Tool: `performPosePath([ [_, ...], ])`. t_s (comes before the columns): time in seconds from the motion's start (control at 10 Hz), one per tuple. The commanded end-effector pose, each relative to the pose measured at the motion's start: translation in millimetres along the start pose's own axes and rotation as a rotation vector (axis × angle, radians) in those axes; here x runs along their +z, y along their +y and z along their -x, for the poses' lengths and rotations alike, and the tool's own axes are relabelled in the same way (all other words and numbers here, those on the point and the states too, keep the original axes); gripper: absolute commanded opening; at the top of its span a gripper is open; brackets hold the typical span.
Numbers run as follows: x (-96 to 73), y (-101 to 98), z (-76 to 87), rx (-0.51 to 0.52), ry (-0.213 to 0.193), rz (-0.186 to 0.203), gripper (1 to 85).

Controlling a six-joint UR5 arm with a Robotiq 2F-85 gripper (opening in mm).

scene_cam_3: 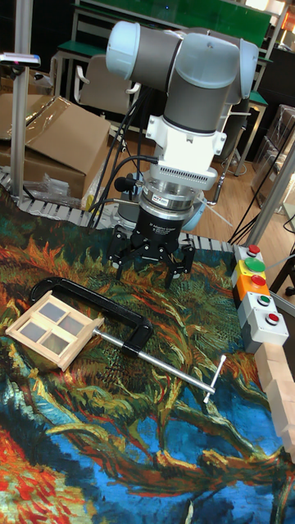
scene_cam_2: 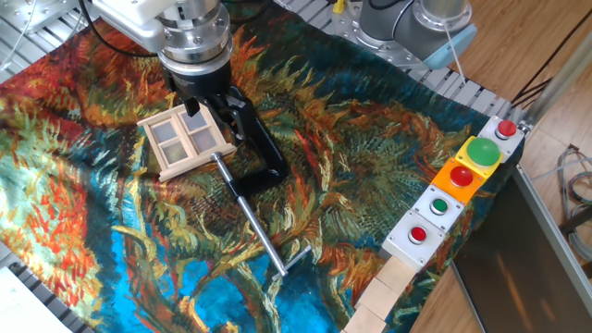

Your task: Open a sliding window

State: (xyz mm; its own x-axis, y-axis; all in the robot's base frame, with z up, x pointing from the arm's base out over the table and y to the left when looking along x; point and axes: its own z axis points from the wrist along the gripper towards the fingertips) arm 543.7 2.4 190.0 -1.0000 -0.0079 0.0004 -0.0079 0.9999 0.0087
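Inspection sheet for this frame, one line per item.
Surface: wrinkled patterned cloth.
Job's things: sliding window lies on the cloth, not gripped.
Clutter: black C-clamp beside the window; button boxes and wooden blocks along one edge.
Pincer: pincer open, above the cloth, holding nothing.
Cables: black cables at the wrist.
Surroundings: cardboard box behind the table.
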Motion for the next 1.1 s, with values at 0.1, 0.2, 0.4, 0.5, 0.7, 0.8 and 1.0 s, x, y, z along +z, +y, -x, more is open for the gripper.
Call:
performPosePath([
  [0.1, -6.9, -29.5, 53.0, -0.163, -0.194, -0.153, 1.3],
  [0.2, -7.2, -29.0, 52.6, -0.163, -0.192, -0.157, 1.3],
  [0.4, -7.2, -28.3, 53.3, -0.163, -0.192, -0.156, 1.3],
  [0.5, -7.3, -28.3, 53.2, -0.166, -0.19, -0.156, 1.3],
  [0.7, -7.6, -28.2, 52.5, -0.167, -0.184, -0.157, 1.3],
  [0.8, -7.7, -27.8, 52.7, -0.164, -0.184, -0.155, 1.3],
  [1.0, -8.9, -28.0, 53.4, -0.169, -0.182, -0.157, 1.3],
])
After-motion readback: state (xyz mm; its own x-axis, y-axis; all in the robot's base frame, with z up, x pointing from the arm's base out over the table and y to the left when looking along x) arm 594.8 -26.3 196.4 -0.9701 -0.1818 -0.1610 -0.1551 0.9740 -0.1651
